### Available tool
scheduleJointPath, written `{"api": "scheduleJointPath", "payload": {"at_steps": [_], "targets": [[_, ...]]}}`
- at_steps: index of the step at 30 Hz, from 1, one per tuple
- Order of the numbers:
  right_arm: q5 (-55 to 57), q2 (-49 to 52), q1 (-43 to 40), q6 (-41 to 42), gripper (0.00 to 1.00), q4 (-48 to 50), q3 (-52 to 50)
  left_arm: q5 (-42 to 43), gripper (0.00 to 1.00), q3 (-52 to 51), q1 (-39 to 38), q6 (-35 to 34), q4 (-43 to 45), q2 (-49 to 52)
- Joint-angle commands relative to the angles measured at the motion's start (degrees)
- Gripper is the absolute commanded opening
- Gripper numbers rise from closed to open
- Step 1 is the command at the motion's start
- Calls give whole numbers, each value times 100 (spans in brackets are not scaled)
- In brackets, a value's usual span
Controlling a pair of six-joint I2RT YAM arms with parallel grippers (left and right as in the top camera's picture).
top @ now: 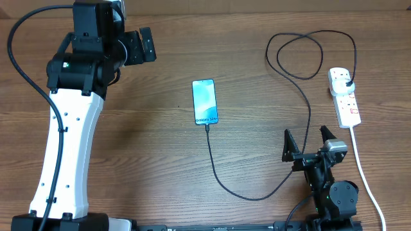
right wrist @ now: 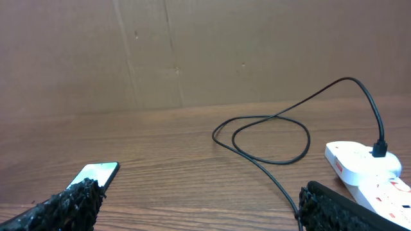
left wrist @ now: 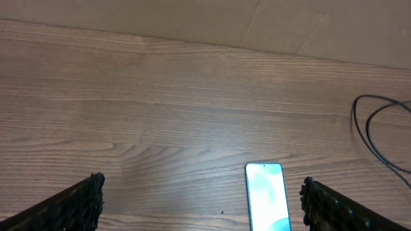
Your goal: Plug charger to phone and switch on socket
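The phone (top: pixel 205 102) lies flat at the table's middle with its light blue screen up. The charger (top: pixel 302 96), a thin black cable, runs from the phone's bottom edge in a curve and a loop to its black plug (top: pixel 347 82), which sits in the white socket (top: pixel 345 102) at the right. My left gripper (top: pixel 146 45) is open and empty, far left of the phone. My right gripper (top: pixel 306 138) is open and empty near the front edge, astride the cable. The left wrist view shows the phone (left wrist: pixel 266 199) and my open left gripper (left wrist: pixel 202 205). The right wrist view shows the phone (right wrist: pixel 96 173), charger (right wrist: pixel 270 138), socket (right wrist: pixel 363 163) and my open right gripper (right wrist: pixel 196 205).
The socket's thick white cord (top: pixel 366 176) runs down the right side to the front edge. A brown cardboard wall (right wrist: pixel 205 51) stands along the table's back.
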Motion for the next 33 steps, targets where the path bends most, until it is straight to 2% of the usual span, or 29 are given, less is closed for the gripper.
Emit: {"api": "scheduleJointPath", "payload": {"at_steps": [1,6,12,33], "targets": [[-15,-61,26,-46,100,31,-63,-79,100,-4,-39,109,9,46],[-13,-61,26,-59,100,31,-63,-79,100,-4,-39,109,9,46],[-33,-61,26,-793,100,20,-63,-79,100,-4,-39,109,9,46],[-35,-57,26,-793,100,35,-61,-79,100,-4,-39,109,9,46]]}}
